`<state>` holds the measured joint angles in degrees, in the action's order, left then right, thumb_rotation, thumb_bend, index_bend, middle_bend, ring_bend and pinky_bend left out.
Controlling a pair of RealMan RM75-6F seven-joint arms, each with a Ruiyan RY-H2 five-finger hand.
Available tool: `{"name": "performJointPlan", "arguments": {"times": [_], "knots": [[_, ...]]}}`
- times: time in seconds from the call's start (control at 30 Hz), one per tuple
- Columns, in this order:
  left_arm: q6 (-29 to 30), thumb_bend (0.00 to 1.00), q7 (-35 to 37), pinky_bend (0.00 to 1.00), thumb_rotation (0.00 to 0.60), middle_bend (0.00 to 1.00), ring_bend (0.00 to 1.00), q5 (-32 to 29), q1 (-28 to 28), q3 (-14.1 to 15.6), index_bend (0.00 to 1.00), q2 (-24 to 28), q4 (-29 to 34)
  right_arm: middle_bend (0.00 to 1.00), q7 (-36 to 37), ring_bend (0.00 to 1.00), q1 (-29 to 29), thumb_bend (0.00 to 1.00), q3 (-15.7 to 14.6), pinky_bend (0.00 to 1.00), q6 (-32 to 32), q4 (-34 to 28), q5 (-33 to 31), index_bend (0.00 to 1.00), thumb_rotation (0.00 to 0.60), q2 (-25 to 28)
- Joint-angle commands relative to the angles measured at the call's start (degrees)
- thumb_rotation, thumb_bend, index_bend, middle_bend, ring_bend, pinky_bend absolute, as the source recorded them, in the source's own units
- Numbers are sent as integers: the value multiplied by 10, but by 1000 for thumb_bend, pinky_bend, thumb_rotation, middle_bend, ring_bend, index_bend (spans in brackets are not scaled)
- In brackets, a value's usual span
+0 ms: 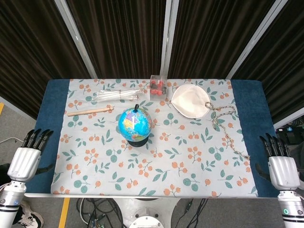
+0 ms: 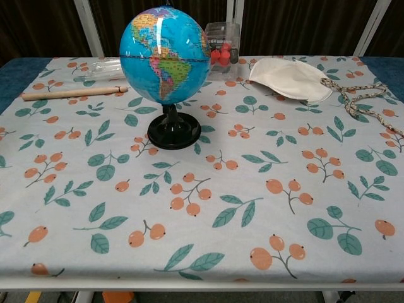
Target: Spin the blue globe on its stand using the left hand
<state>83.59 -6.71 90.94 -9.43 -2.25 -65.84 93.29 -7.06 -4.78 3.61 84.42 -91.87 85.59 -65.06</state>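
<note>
The blue globe (image 1: 135, 123) stands upright on its round black stand (image 1: 137, 141) in the middle of the floral tablecloth; the chest view shows the globe (image 2: 165, 53) and its stand (image 2: 173, 134) close up. My left hand (image 1: 27, 157) hovers off the table's front left corner, fingers straight and apart, holding nothing, far from the globe. My right hand (image 1: 280, 164) hangs off the front right corner, likewise open and empty. Neither hand shows in the chest view.
Behind the globe lie a wooden stick (image 1: 90, 111), a clear bundle of straws (image 1: 118, 95), a clear box with red pieces (image 1: 157, 86), a white cloth pouch (image 1: 190, 100) and a braided cord (image 1: 225, 124).
</note>
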Motion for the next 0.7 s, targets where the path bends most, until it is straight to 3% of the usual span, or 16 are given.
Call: {"name": "performJointPlan", "arguments": {"times": [0.03, 0.47, 0.7], "knots": [[-15, 67, -5, 17, 600, 69, 0, 14, -18, -3, 55, -5, 13, 0, 3, 0, -2, 217, 1, 0, -4, 3, -1, 0, 600, -2], [-59, 67, -24, 17, 600, 69, 0, 99, -107, -25, 55, -46, 61, 0, 6, 0, -5, 216, -2, 0, -12, 10, -1, 0, 600, -7], [-114, 67, -30, 17, 600, 69, 0, 99, -166, -46, 54, -86, 55, 0, 12, 0, -5, 217, -2, 0, -15, 16, -4, 0, 600, -9]]}}
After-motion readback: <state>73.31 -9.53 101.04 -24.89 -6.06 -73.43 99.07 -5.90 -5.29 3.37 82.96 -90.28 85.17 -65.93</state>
